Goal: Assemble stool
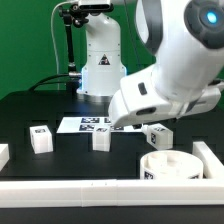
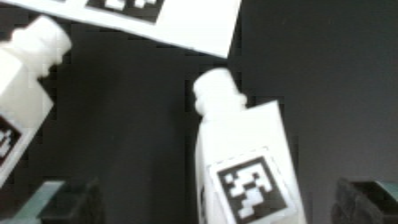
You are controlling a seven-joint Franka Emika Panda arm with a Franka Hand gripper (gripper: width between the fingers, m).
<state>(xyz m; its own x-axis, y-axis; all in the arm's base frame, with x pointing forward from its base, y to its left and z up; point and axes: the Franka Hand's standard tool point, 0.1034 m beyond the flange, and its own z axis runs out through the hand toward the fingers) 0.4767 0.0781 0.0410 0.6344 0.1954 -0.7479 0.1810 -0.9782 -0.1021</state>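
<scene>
Three white block legs with tags lie on the black table in the exterior view: one at the left [image 1: 40, 138], one in the middle [image 1: 101, 138], one at the right [image 1: 157, 134]. The round seat [image 1: 168, 165] stands at the front right. In the wrist view a leg [image 2: 240, 150] with a round peg end lies between my gripper's [image 2: 217, 205] two dark fingertips [image 2: 63, 202], which stand wide apart and do not touch it. A second leg [image 2: 27, 90] lies beside it. My gripper is open and empty. In the exterior view the arm's body hides it.
The marker board [image 1: 85, 125] lies behind the legs and also shows in the wrist view [image 2: 151, 20]. A long white rail [image 1: 100, 190] edges the table front, with another white rail at the right [image 1: 212, 160]. A white piece [image 1: 3, 155] sits at the left edge.
</scene>
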